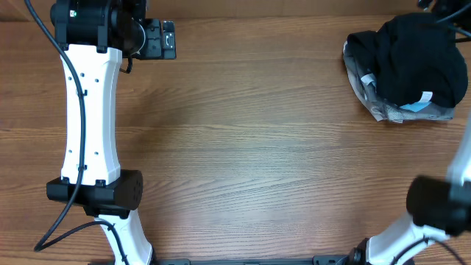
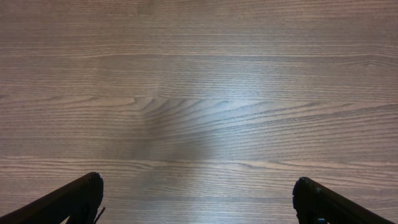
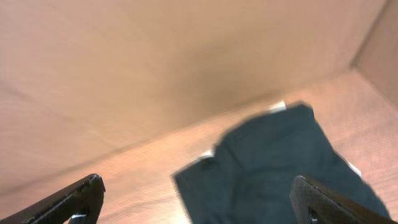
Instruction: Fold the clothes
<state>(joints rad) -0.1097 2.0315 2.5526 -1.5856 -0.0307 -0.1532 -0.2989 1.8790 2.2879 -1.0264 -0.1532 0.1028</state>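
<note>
A black T-shirt [image 1: 416, 55] lies crumpled on top of a clothes pile at the table's far right, with a small white label [image 1: 425, 98] at its near edge. My left gripper [image 1: 168, 38] is open and empty at the far left, over bare wood [image 2: 199, 186]. My right gripper [image 3: 196, 186] is open and empty; its fingers are out of the overhead view. In the blurred right wrist view a dark garment [image 3: 280, 168] lies on a brown surface below the fingers, apart from them. I cannot tell which garment it is.
A grey garment [image 1: 364, 77] sticks out under the black one in the pile. The right arm's base link [image 1: 441, 206] stands at the near right, the left arm [image 1: 92, 110] along the left side. Brown walls [image 3: 155, 62] rise behind the dark garment in the right wrist view.
</note>
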